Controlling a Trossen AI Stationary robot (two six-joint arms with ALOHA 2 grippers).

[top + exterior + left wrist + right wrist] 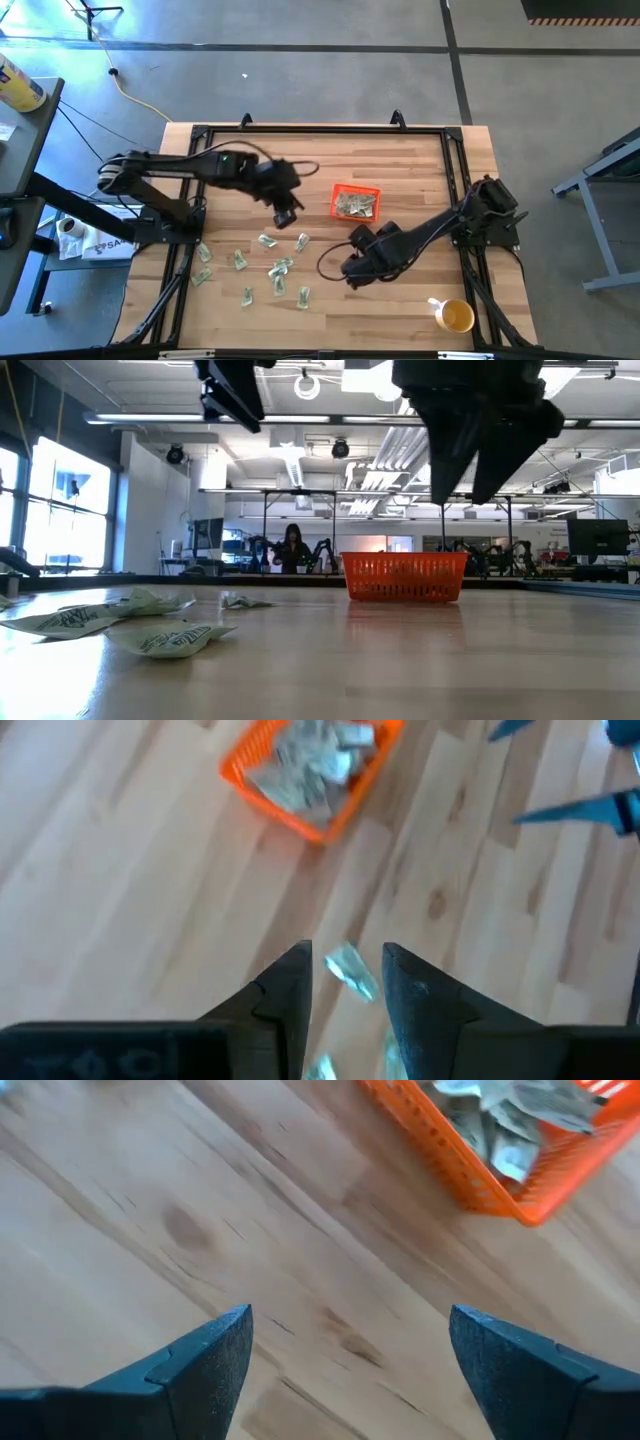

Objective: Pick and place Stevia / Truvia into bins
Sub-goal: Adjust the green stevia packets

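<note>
While the left end effector (287, 213) is hanging over the wooden table (420, 165), just left of the orange basket (355, 189), its two fingers (290, 995) are standing a little apart, and nothing is sitting between them. One sachet (351, 970) is showing through the gap in the left wrist view, but it is lying on the table below, not gripped. The right end effector (357, 270) is moving above the table in front of the basket, with its fingers (215, 1355) spread wide and nothing held.

The basket is standing near the middle of the table, and several green and white sachets (355, 205) are already lying inside it. Many more loose sachets (268, 267) are lying scattered on the table, left of the basket and nearer the front edge. A yellow cup (455, 316) is standing at the front right corner.
</note>
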